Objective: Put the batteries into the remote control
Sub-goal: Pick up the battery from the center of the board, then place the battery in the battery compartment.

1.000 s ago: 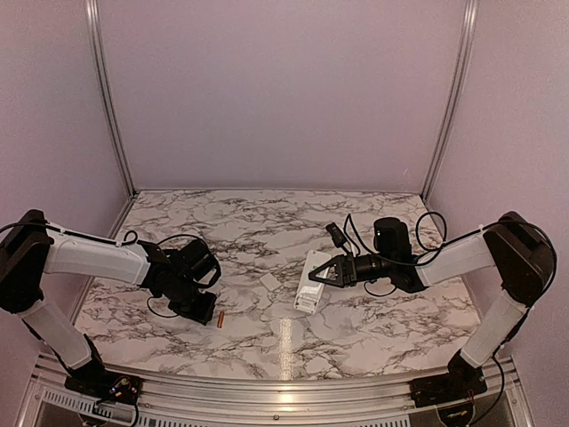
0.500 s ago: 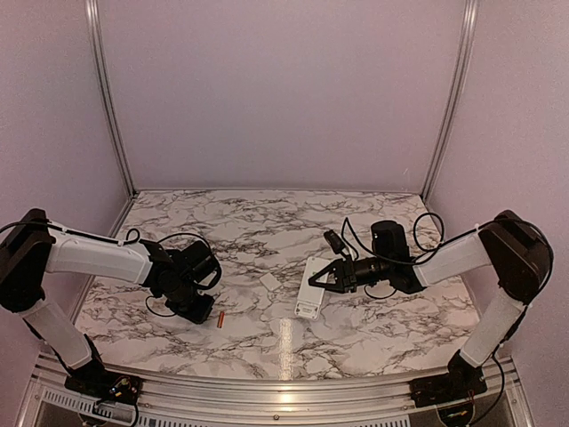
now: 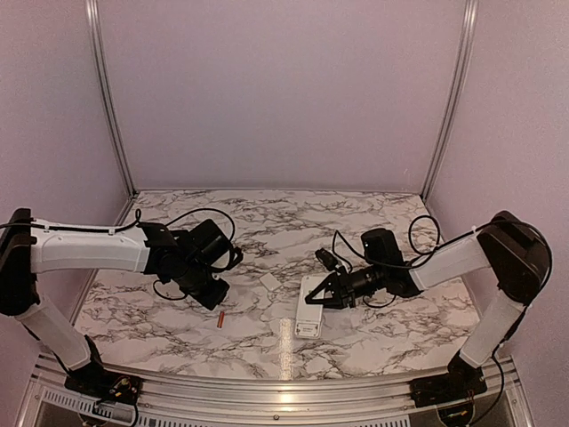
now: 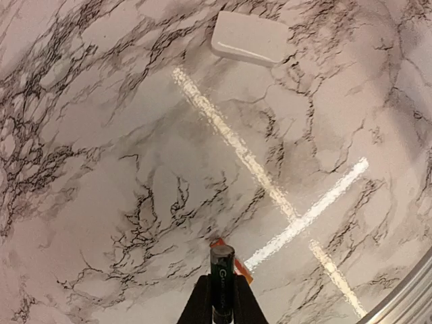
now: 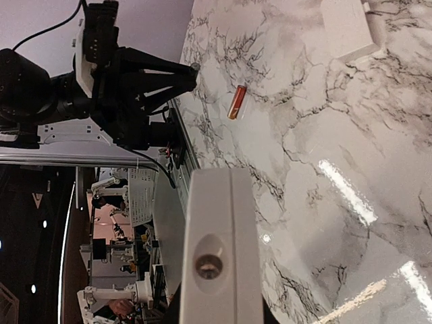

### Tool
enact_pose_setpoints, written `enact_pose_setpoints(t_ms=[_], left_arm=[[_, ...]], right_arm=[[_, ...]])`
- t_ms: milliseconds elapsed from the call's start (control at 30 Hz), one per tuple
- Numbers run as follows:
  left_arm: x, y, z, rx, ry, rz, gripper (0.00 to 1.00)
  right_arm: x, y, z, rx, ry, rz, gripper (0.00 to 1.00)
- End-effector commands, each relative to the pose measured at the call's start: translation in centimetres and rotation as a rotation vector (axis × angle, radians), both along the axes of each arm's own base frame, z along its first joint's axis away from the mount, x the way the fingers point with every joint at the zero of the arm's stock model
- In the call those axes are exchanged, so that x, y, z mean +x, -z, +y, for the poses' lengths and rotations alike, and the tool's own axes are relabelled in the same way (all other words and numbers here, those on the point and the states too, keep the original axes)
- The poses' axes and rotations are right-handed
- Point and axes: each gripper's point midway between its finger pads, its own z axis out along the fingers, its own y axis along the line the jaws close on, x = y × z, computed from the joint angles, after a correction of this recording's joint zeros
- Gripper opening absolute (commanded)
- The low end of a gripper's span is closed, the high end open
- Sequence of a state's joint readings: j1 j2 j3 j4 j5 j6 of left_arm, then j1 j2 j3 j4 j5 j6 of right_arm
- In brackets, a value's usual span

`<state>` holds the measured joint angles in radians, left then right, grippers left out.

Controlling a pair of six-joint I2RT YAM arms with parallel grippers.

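- Batteries are sitting apart: the dark battery (image 4: 221,260) is pinched between the tips of the left claw (image 4: 221,291), which is closed tight on it with one end poking out past the tips, while the orange battery (image 3: 220,320) is lying loose on the desk (image 3: 267,222) just under that claw
- We are seeing the remote control (image 3: 308,313) near the front middle of the desk, with the right claw (image 3: 318,298) clamped shut on its far end; we cannot tell whether its near end is resting on the desk or lifted
- We are judging both batteries to be light, stiff and smooth-skinned, so they are likely to roll on the marble and swivel in a pinch; holding across the barrel and leaving the leading end free is looking like the soundest grip
- We are expecting the remote to be light, rigid plastic, slick on the polished top, so gripping it across its narrow width is helping to stop it skating when a battery is pressed in
- A small white cover (image 4: 250,37) is lying by itself, well apart from the left claw
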<state>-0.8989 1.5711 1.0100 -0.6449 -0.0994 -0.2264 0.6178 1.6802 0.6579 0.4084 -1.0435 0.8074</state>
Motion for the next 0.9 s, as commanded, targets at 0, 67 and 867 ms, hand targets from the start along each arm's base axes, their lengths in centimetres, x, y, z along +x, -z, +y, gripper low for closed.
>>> enact_pose_setpoints(t_ms=[0,67,867], left_arm=[[-1.8,-4.7,-4.1,-0.043,0.25,-0.093,0.0],[-3.2,-5.7,-5.8,-0.063,0.343,-0.099,0.0],[-11.9,-4.2,-12.8,0.215,0.789,-0.163,0.0]], right_arm=[[-1.2,-1.0,1.4,0.025,-0.058,0.057,0.0],[-1.7,-1.0,1.7,0.03,-0.069,0.077,0.0],[-4.1,0.5,5.2,0.095,-0.076,0.152,0.0]])
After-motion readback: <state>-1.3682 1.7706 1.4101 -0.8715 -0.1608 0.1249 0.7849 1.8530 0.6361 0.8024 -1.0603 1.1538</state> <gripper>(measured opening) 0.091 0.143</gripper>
